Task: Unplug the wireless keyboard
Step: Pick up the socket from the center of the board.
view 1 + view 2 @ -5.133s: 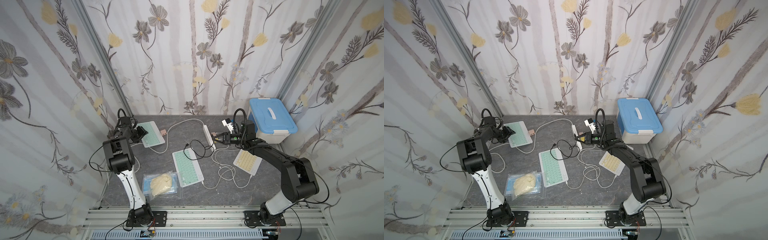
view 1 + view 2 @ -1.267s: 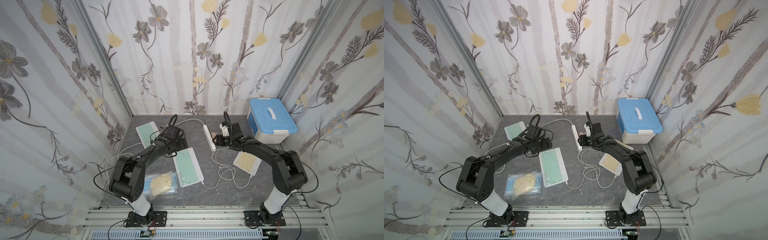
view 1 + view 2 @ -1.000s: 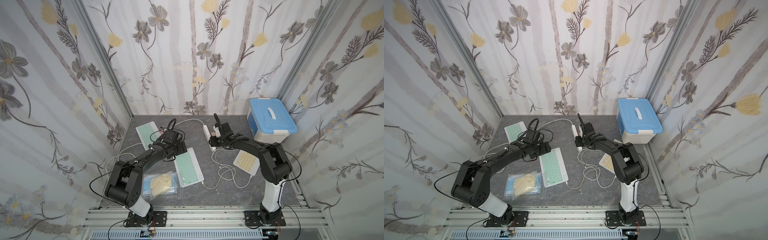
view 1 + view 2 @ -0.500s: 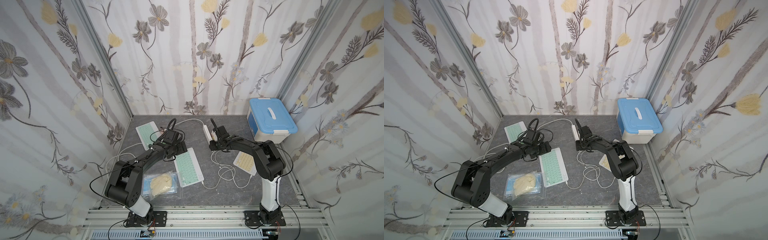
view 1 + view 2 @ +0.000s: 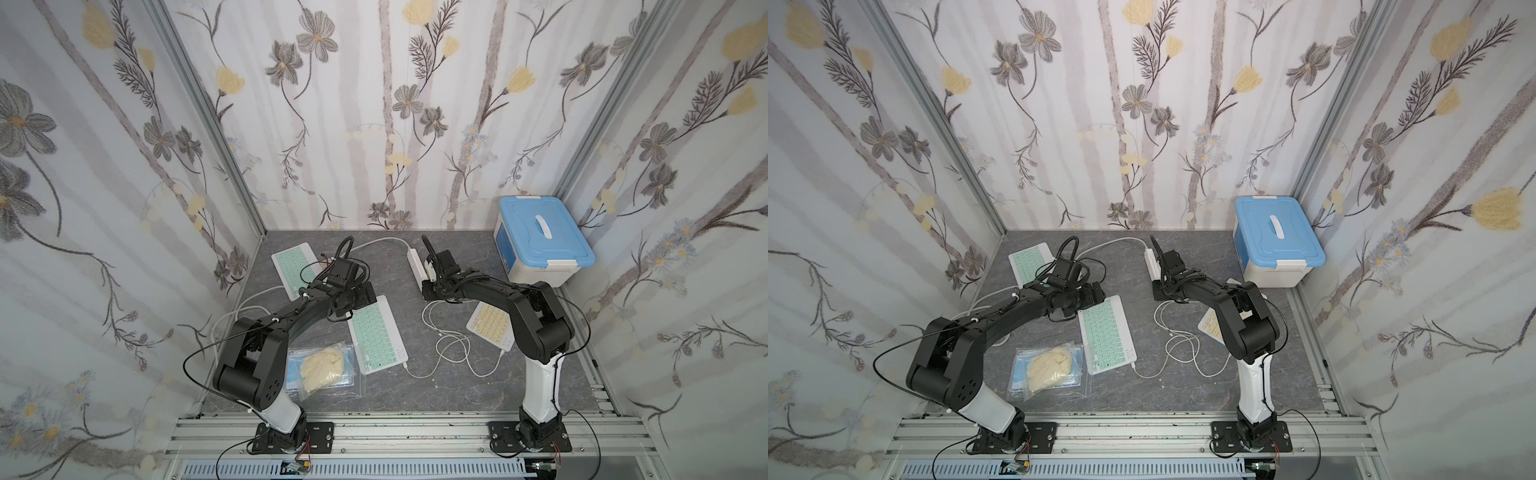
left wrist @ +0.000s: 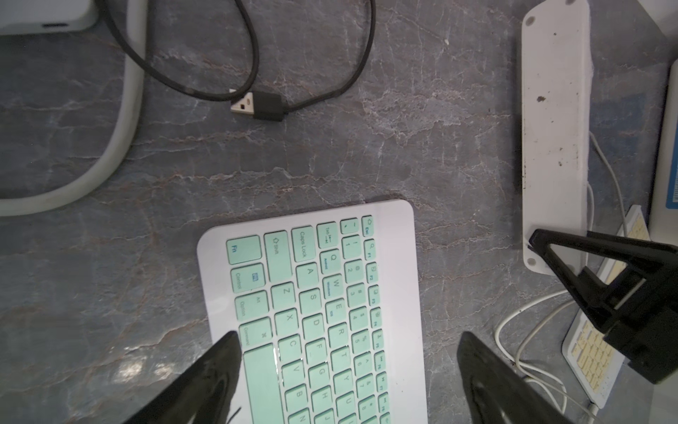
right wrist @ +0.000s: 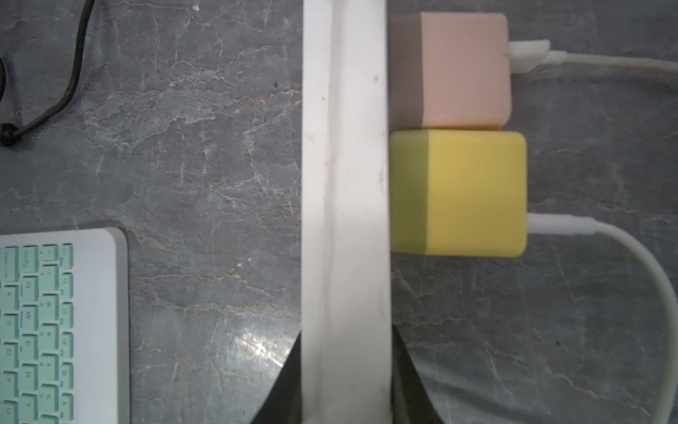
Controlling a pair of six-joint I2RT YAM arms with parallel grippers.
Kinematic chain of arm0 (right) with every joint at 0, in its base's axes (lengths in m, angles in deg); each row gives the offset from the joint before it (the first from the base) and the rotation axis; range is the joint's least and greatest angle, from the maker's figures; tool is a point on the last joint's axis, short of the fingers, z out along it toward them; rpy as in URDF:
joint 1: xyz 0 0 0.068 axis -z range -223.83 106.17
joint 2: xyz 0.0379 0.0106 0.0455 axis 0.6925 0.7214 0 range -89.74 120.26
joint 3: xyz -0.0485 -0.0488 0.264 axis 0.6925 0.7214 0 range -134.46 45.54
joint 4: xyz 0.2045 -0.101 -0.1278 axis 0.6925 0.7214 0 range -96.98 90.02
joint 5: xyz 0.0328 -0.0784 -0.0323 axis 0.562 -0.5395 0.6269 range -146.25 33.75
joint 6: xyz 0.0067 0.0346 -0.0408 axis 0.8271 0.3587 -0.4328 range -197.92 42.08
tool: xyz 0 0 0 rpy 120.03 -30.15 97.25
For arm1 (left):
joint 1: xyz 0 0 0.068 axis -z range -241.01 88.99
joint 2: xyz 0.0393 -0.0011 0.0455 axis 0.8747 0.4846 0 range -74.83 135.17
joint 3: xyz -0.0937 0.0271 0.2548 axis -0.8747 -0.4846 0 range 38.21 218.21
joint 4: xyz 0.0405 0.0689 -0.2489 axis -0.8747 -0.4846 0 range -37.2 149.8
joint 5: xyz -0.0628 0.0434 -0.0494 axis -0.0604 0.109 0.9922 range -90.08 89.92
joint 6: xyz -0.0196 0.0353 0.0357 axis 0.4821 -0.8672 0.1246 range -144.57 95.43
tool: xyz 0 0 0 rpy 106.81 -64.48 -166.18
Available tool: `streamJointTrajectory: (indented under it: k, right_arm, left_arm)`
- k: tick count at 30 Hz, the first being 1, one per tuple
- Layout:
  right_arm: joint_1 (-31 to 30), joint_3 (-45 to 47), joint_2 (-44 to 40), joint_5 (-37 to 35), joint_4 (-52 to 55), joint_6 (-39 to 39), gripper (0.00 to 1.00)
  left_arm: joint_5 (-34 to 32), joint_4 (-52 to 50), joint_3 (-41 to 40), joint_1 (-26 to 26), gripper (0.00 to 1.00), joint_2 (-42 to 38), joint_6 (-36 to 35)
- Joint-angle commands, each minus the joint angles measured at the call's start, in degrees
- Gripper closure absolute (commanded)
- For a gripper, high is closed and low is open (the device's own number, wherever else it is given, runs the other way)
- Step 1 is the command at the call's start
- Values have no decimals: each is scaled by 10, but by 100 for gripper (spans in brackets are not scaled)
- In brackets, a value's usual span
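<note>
Right gripper (image 7: 346, 341) clamped on power strip (image 7: 345, 183) near end | left gripper (image 6: 348, 337), earlier at far keyboard (image 5: 293, 266), now jaws apart above middle keyboard (image 6: 323, 293) beside strip | blue-lidded box (image 5: 540, 232) closed, contents hidden

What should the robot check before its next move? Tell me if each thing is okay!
1. Power strip held steady: ok, the right gripper is shut on its end.
2. Left gripper ready to grab: ok, it is open above the mint keyboard.
3. Chargers out of the strip: not ok, the pink charger and yellow charger are both plugged in.
4. Which charger feeds which keyboard: cannot tell, the white cables tangle.
5. Black USB plug out of the way: ok, it lies loose, apart from the strip.
</note>
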Motion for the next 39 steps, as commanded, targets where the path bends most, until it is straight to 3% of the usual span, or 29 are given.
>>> streamJointTrajectory:
  k: [1, 7, 15, 20, 26, 29, 34, 39]
  right_arm:
    - [-4, 13, -34, 3, -57, -16, 100]
    - [-14, 36, -79, 14, -82, -5, 100]
    - [-31, 38, -87, 29, -80, 3, 100]
    - [-37, 37, -88, 47, -85, 13, 100]
    - [-41, 33, -88, 59, -88, 18, 100]
    - [-42, 33, -87, 63, -90, 19, 100]
    - [-44, 33, -86, 67, -90, 20, 100]
    - [-46, 33, -86, 71, -89, 20, 100]
  left_arm:
    - [67, 125, 4, 0, 4, 21, 44]
    - [116, 290, 61, 21, 0, 122, 134]
    - [88, 406, 133, 42, 0, 225, 205]
    - [37, 375, 170, 48, 0, 261, 223]
    - [46, 388, 209, 48, 1, 296, 238]
    - [43, 385, 221, 49, 7, 305, 245]
    - [33, 379, 223, 49, 25, 307, 250]
    - [34, 384, 226, 49, 33, 312, 252]
